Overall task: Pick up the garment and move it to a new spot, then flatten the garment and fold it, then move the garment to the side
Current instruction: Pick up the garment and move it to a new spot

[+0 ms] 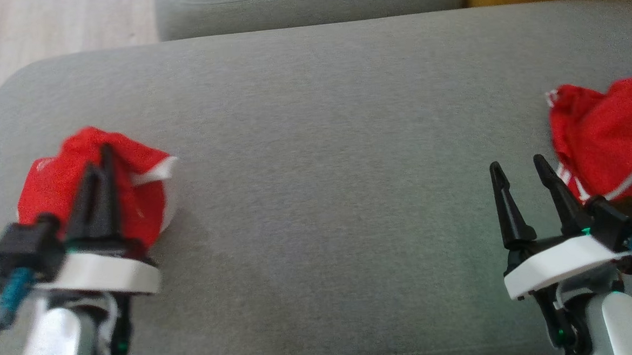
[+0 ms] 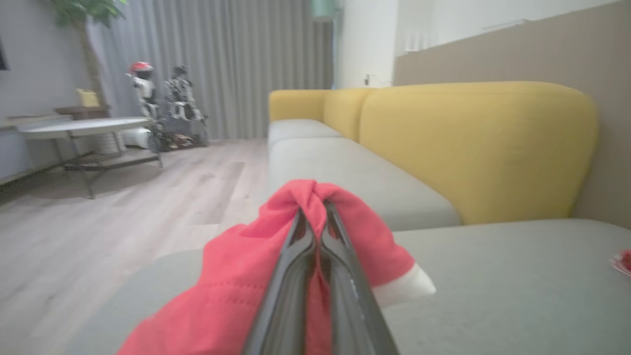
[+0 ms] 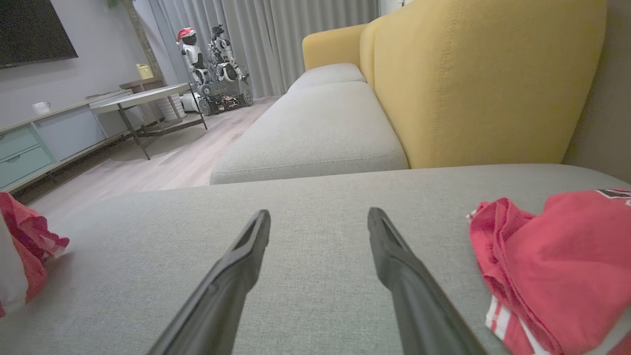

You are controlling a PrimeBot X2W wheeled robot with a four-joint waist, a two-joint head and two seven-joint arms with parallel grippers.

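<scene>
Head view: left tool (image 1: 98, 159) clenched on the red garment (image 1: 51, 186), which is bunched at the left end of the grey cushion (image 1: 319, 145). Right tool (image 1: 516, 162) released and empty, a second red heap (image 1: 606, 135) just to its right. Bare cushion lies rightward of the held garment; left arm nearer.

Left hand (image 2: 315, 209) pinching red garment (image 2: 231, 281) above cushion (image 2: 493, 276).
</scene>
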